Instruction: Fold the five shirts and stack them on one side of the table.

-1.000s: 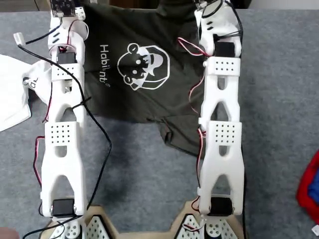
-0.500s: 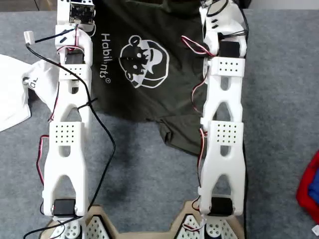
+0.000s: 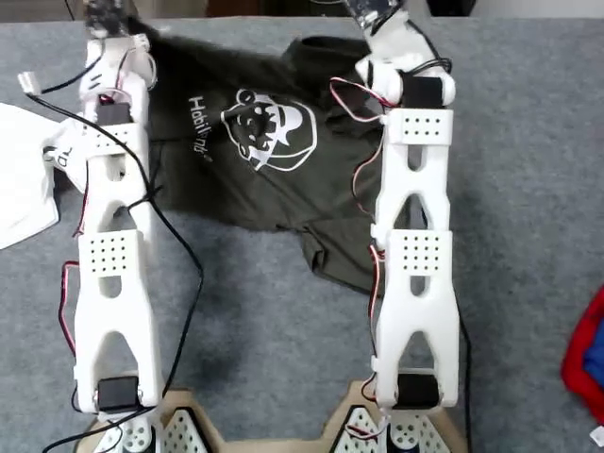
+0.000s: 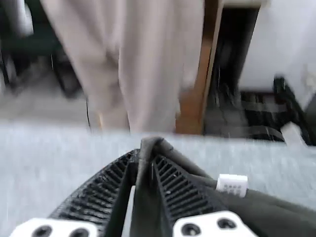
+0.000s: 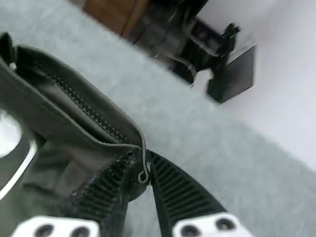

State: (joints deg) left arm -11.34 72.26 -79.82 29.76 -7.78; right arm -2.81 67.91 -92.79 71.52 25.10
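A dark olive shirt point(image 3: 274, 179) with a white print lies spread on the grey table point(image 3: 528, 189) between my two arms, with one sleeve bunched near the right arm. At the far left corner of the shirt, my left gripper point(image 3: 109, 14) is shut on a fold of its dark fabric point(image 4: 148, 148), and a white tag point(image 4: 231, 183) sits beside the fingers. Over at the far right corner, my right gripper point(image 3: 377, 11) is shut on the shirt's stitched hem point(image 5: 98, 123). Both corners are raised off the table.
A white shirt point(image 3: 24, 179) lies at the table's left edge beside the left arm. A red and blue cloth point(image 3: 587, 359) pokes in at the right edge. Bare grey table lies in the middle front and on the right. Furniture stands beyond the far edge.
Both arms have come down with the shirt's far corners held. The shirt's print has tilted, and its far edge has come into view.
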